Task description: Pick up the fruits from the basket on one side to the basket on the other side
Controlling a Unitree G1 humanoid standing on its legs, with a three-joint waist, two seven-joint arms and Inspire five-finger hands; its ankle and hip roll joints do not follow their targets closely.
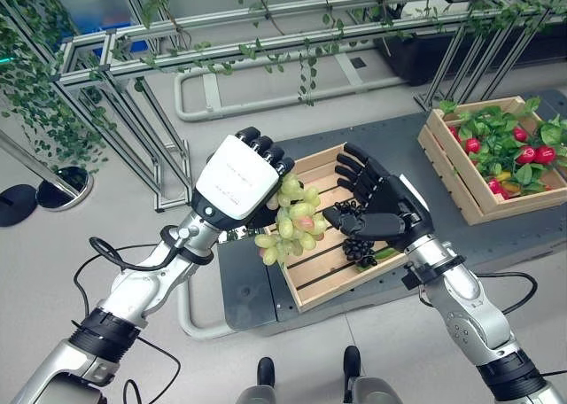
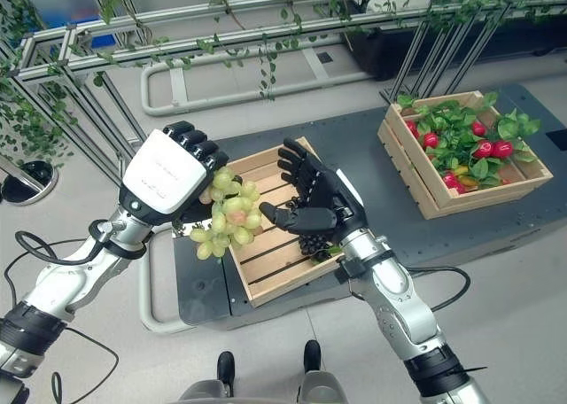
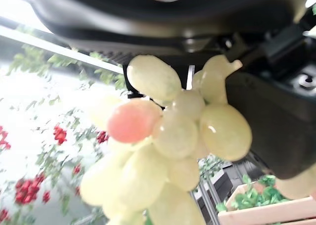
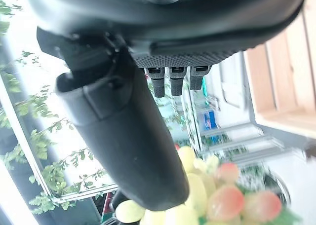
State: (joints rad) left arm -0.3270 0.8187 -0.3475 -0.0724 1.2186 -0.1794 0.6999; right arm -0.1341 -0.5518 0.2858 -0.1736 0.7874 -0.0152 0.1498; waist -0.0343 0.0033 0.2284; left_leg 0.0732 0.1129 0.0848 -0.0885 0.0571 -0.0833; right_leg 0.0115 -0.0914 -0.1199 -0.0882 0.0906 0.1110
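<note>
Centrally, on the dark tabletop (image 1: 381,138), a near slatted wooden basket (image 1: 330,271) holds dark grapes (image 1: 359,249); a far basket (image 1: 478,205) holds leaves and red fruits (image 1: 534,154). Above the near basket, the left robot hand (image 1: 237,181) grasps a green grape bunch (image 1: 292,222); the right robot hand (image 1: 383,205) hovers beside it, fingers straight, released.

No words, labels, numbers or signs can be read on anything here. The white back of the left hand (image 1: 236,179) carries a faint grey mark, too small and pale to make out.
</note>
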